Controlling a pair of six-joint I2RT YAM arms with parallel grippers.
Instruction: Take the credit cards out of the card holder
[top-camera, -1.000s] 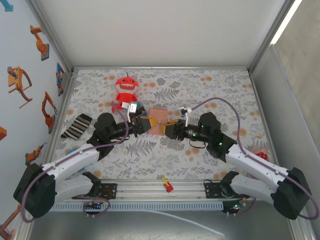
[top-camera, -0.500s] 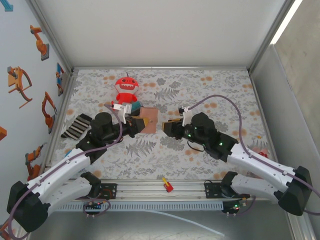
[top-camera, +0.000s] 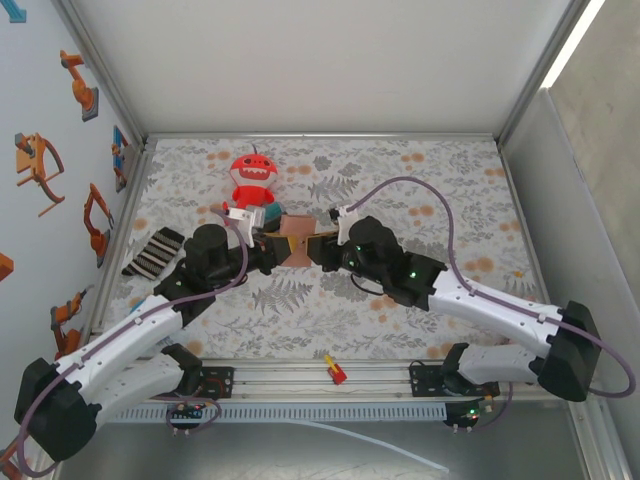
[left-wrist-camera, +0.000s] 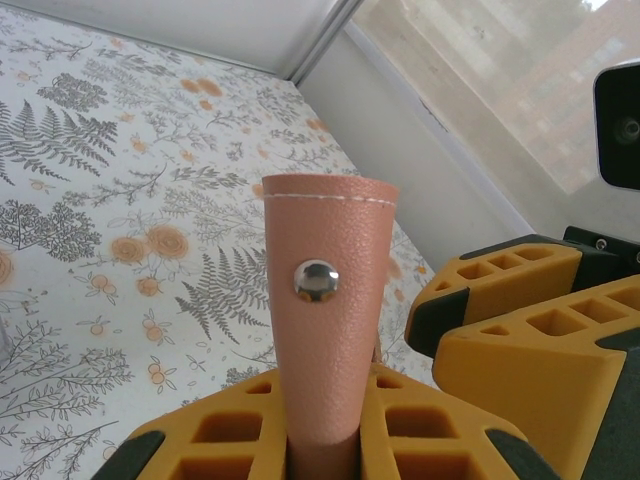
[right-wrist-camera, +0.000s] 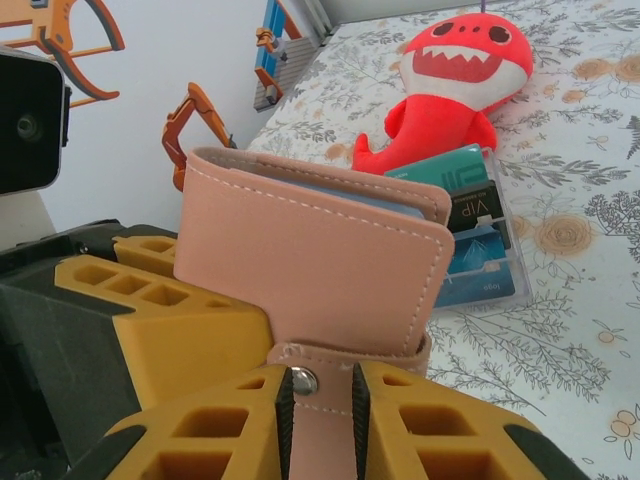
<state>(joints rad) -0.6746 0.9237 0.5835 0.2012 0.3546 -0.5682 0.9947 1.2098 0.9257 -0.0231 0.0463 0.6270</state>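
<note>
You are holding the card holder (top-camera: 297, 240) with your left arm near the middle of the counter (top-camera: 420, 180), raised off the flowered cloth and standing roughly upright. Your left end effector (left-wrist-camera: 325, 415) is gripping the lower part of the tan leather, its yellow fingers (left-wrist-camera: 225, 440) pressing in on both sides so that the piece with the metal snap is rising out from between them. Your right end effector (right-wrist-camera: 320, 400) is reaching for the small strap tab at the holder's bottom edge, with its jaws partly open and a clear gap between the black pads (right-wrist-camera: 284, 410). In the right wrist view the holder is folded shut, and a pale blue-grey lining is peeking out along its top edge. Behind it, a clear bundle of blue and teal cards (right-wrist-camera: 478, 240) is lying flat on the counter, just beside the red plush toy (right-wrist-camera: 455, 85), which is sitting farther back. A black-and-white striped cloth (top-camera: 153, 251) is lying well apart to the left, near the side wall.
</note>
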